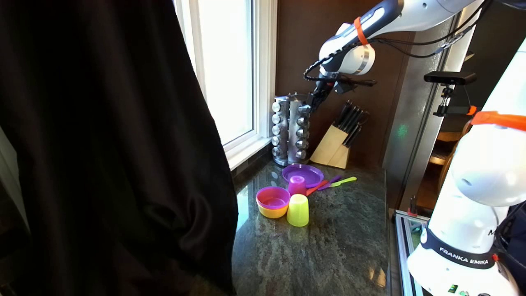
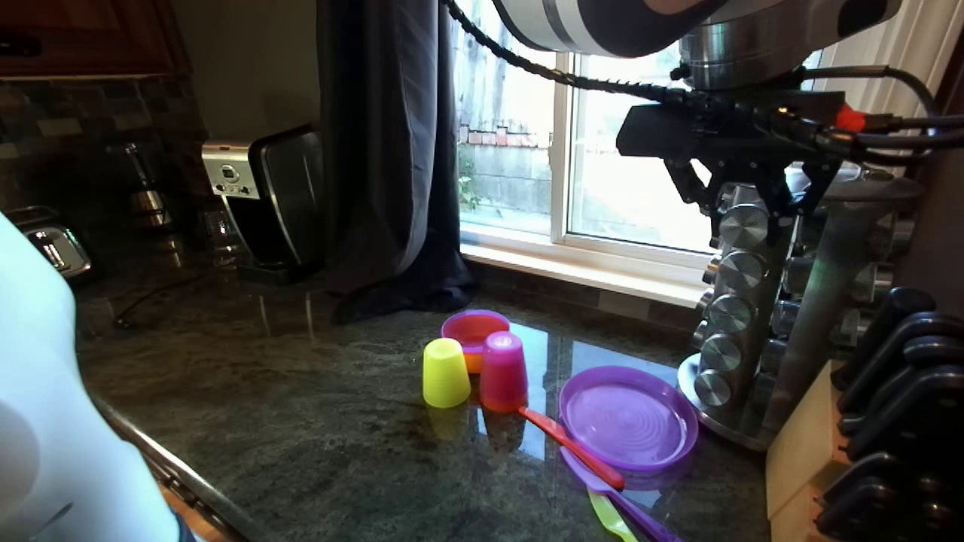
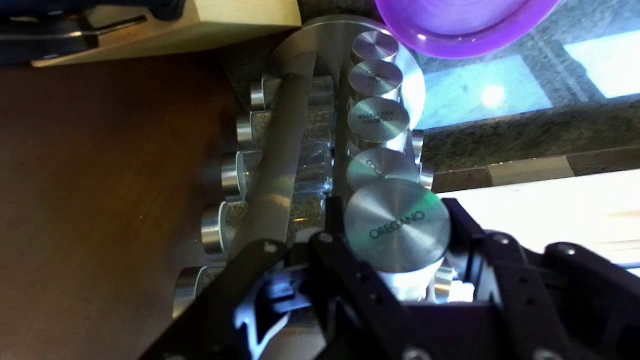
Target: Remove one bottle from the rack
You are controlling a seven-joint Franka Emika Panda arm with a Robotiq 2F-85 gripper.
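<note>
Rack (image 1: 294, 135): a tall silvery tower on the dark counter (image 1: 341, 234), holding jars (image 3: 378, 120) in tiers, lids facing outward.
Bottle (image 3: 397, 230): the jar reading OREGANO on its silvery lid (image 3: 395, 200), in the top place of a column of five on the rack; how deep it sits, I cannot tell.
Gripper (image 2: 749, 222): at the rack's upper end, its fingers (image 3: 462, 230) on either side of the oregano lid and close up to it; whether they squeeze it or merely stand around it, I cannot tell.
Arm (image 1: 349, 49): reaches in from above the rack.
Knife block (image 1: 328, 146): just beside the rack, its black handles (image 2: 907, 391) covering part of it in an exterior view.
Window (image 1: 228, 70): on the rack's opposite flank, the sill (image 1: 248, 152) near it.
Plate (image 2: 625, 414): purple, right at the rack's foot.
Cutlery (image 2: 568, 440): red, purple and green pieces, near the rack, past the plate.
Cups: pink cup (image 2: 503, 373) and yellow-green cup (image 2: 446, 374), upside down, farther from the rack than the plate.
Bowls (image 1: 272, 212): purple nested in orange, well apart from the rack.
Curtain (image 1: 123, 123): dark, well apart from the rack, blocking much of an exterior view.
</note>
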